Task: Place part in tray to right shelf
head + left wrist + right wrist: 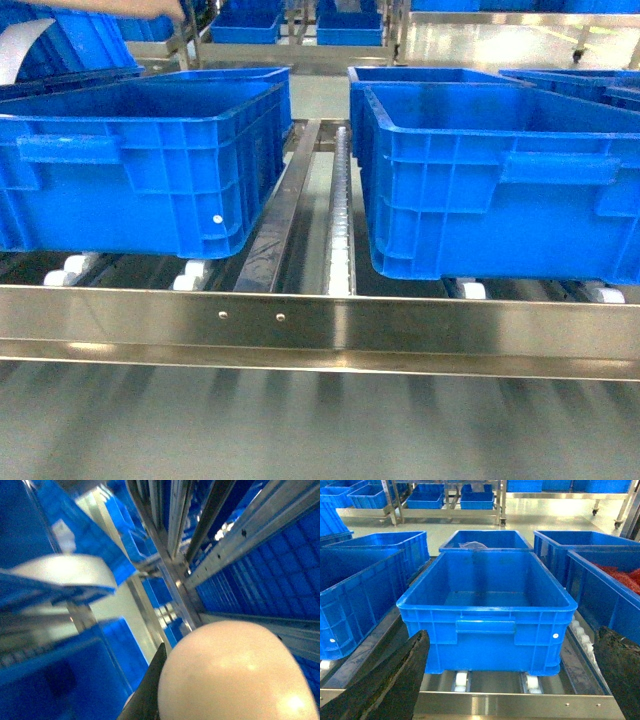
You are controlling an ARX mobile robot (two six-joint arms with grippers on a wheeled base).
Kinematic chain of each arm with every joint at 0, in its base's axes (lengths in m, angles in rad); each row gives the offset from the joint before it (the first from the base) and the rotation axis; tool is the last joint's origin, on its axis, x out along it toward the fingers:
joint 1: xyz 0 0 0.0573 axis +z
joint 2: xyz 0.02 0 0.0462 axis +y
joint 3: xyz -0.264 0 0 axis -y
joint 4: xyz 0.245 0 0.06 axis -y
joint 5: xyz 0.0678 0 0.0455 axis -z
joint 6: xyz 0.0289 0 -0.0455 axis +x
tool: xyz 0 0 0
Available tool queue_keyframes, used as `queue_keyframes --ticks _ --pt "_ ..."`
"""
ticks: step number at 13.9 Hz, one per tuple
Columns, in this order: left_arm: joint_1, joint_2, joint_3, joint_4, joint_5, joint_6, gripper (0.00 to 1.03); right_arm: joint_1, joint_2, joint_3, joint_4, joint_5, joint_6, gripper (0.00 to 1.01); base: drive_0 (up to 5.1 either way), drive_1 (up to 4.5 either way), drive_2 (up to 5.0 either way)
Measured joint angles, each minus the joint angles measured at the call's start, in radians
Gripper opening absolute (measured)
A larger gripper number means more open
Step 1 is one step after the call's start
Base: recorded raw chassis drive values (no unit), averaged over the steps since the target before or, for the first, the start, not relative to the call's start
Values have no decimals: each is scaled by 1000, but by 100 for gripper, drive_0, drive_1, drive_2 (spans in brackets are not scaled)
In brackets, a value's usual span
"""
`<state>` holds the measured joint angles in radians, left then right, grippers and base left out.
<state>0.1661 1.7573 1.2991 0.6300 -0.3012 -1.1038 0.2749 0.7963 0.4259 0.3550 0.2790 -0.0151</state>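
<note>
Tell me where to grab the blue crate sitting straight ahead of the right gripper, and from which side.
Take the crate by the moulded handle in the middle of its near wall, coming straight in from the front over the shelf rail. That wall squarely faces the open right gripper, while neighbouring crates crowd both long sides.

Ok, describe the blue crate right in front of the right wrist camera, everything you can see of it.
The blue crate is a large rectangular open-topped bin of bright blue moulded plastic with a thick rolled rim, a bar handle recessed in its near wall and ribbed corners. A small white dot sits near its right front corner. It looks empty, with a glossy floor. It sits level on white rollers of the steel shelf, behind the front rail. Other blue crates flank it and one stands behind it. The right gripper's dark fingers frame it without touching.
</note>
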Motion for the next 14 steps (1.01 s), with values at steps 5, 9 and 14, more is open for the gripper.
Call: queue_keyframes --ticks 5,9,14 --pt "-75 71 79 28 -232 409 14 0 0 0 0 0 0 98 0 0 0" --pt "-75 72 87 54 -238 488 14 0 0 0 0 0 0 98 0 0 0" --pt "-65 -88 -98 75 -152 410 14 0 0 0 0 0 0 98 0 0 0"
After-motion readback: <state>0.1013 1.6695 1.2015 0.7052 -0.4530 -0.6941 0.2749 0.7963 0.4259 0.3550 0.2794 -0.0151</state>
